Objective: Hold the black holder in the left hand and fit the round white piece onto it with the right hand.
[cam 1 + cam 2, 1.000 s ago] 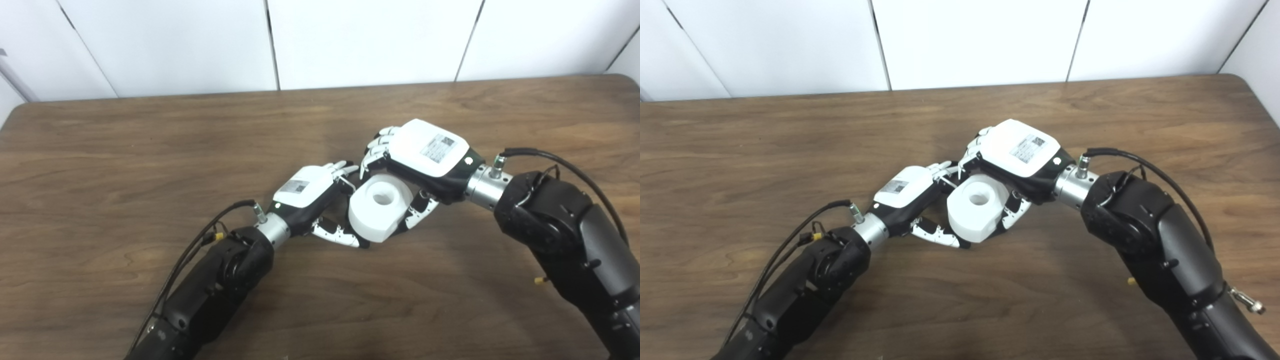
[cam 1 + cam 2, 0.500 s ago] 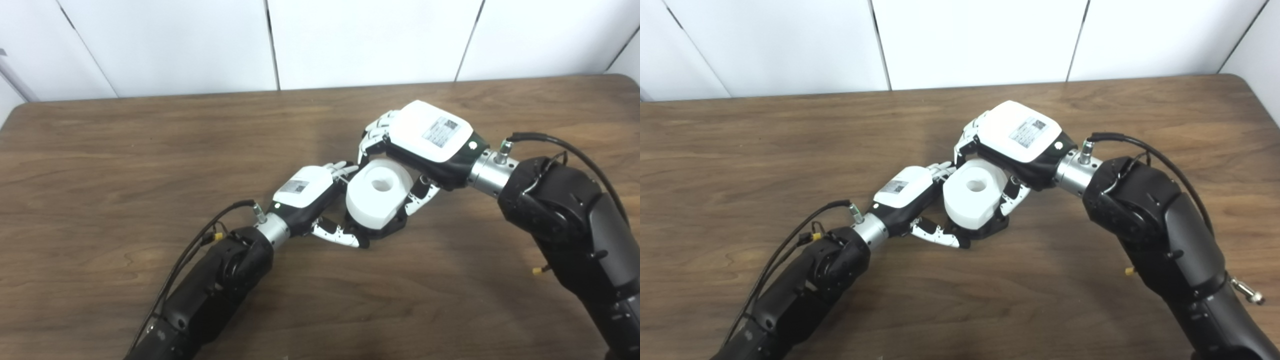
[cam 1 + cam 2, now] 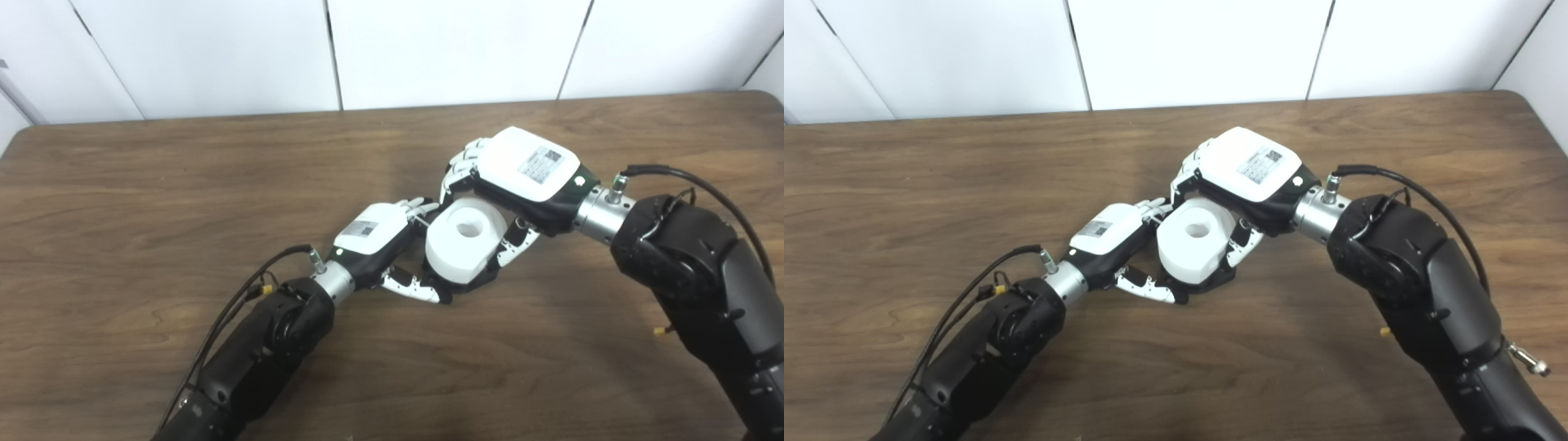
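Near the middle of the counter (image 3: 153,184), left hand (image 3: 373,236) curled low around the black holder (image 3: 468,283) to keep it from sliding, then right hand (image 3: 520,177) just behind, fingers (image 3: 458,177) wrapped over the round white piece (image 3: 462,248), pressing it down onto the holder.

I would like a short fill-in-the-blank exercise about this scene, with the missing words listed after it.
1. The round white piece is held by the ____ hand.
2. The black holder sits ____ the white piece.
3. The left hand grips the holder above a brown ____ table.
4. The hole in the white piece faces ____.

Missing words: right; under; wooden; upward
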Action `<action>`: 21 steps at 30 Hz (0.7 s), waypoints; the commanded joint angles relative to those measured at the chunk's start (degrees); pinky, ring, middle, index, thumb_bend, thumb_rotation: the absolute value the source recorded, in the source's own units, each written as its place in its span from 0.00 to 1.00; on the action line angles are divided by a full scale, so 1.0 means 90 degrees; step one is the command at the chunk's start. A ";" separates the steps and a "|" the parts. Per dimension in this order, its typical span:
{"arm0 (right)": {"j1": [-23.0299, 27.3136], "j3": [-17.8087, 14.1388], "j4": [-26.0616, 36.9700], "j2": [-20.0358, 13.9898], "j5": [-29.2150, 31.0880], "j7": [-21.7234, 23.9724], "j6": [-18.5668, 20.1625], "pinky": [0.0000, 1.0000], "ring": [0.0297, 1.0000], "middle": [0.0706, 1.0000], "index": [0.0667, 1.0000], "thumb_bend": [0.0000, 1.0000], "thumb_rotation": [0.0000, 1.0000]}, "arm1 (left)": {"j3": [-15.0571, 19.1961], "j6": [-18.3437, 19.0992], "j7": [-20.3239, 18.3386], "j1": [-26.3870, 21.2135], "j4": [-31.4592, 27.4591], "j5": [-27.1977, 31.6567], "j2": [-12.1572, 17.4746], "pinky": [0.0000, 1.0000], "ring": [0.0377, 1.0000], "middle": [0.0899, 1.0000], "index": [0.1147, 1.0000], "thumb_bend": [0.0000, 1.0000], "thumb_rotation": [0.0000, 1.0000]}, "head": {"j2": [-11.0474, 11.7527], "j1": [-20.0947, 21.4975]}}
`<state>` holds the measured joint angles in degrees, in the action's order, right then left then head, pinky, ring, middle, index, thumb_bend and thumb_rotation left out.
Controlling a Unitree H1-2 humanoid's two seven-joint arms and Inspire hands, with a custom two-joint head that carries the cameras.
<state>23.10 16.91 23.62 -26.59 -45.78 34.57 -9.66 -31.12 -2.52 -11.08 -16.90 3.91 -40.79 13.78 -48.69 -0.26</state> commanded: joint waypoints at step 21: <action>-0.0136 0.0177 -0.0397 -0.0022 -0.0219 -0.0168 -0.0121 0.80 0.77 0.67 0.44 0.53 0.14 | -0.0223 0.0393 -0.0703 0.0418 0.0264 -0.0134 0.0278 0.92 0.98 0.92 0.42 0.52 0.07 | -0.0027 -0.0042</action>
<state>21.34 18.19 20.86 -26.59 -46.67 33.70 -9.83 -31.17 -2.43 -11.17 -16.86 3.75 -40.80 13.93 -48.87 -0.62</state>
